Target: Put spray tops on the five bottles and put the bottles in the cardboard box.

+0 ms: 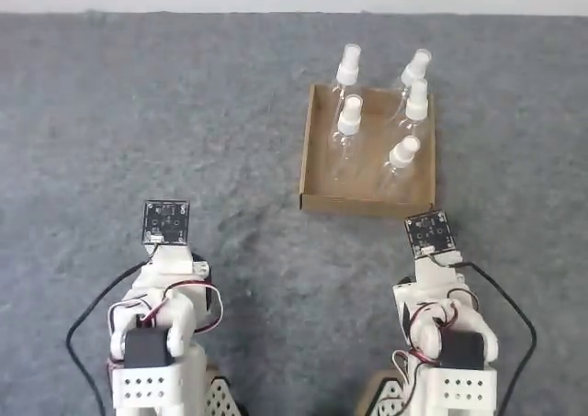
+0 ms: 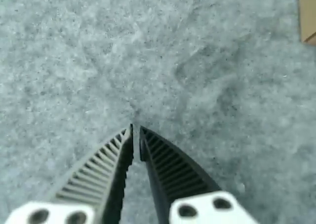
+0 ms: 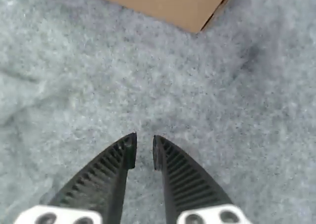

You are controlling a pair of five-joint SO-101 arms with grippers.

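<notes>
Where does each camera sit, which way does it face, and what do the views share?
High view: fixed above, looking down on the grey surface, the left arm, the right arm and the cardboard box with bottles.
Left wrist view: on the left arm, facing down past the left gripper at the surface; box corner in sight.
Right wrist view: on the right arm, facing down past the right gripper; box just ahead.
Shared: all three show the box.

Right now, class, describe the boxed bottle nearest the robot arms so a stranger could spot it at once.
On the grey table, find the cardboard box ahead of the right arm. Five clear bottles with white spray tops stand inside; this bottle is closest to the box's near wall, in front of the other four.
</notes>
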